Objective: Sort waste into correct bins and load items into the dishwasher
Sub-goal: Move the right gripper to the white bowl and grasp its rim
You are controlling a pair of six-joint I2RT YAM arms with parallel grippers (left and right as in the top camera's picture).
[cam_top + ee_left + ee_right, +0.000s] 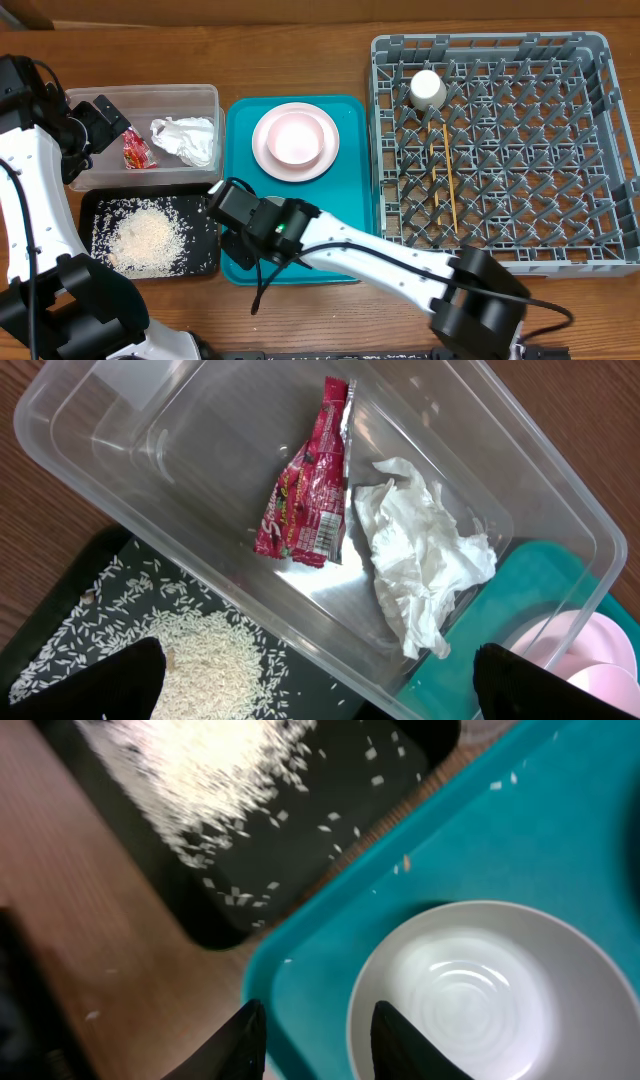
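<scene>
Flagging the right pincer [320, 1035] first: its jaws are part-open and still moving above the near rim of the white bowl [480, 1000], one finger outside, one over the lip, and the gap looks too wide for a clamp, so treat the bowl as released, sitting flat on the teal tray [330, 900] beside the black tray [200, 905]. If you pull away sideways after lowering, the inner finger can hook the lip and drag or tip the bowl; lift straight up. If you re-grip, the glossy rim looks slippery, so a thin pinch may slide on the way to the dish rack [600, 150]. Stray rice [200, 780] lies on the teal tray and the counter [60, 920]; a dragged bowl spreads it. Your left pincer [320, 655] hangs fully open, empty, above the clear tub [180, 420] holding the red wrapper [310, 490] and napkin [420, 560]. The wrapper carries print, but it's too small to read; nothing else is legible.
</scene>
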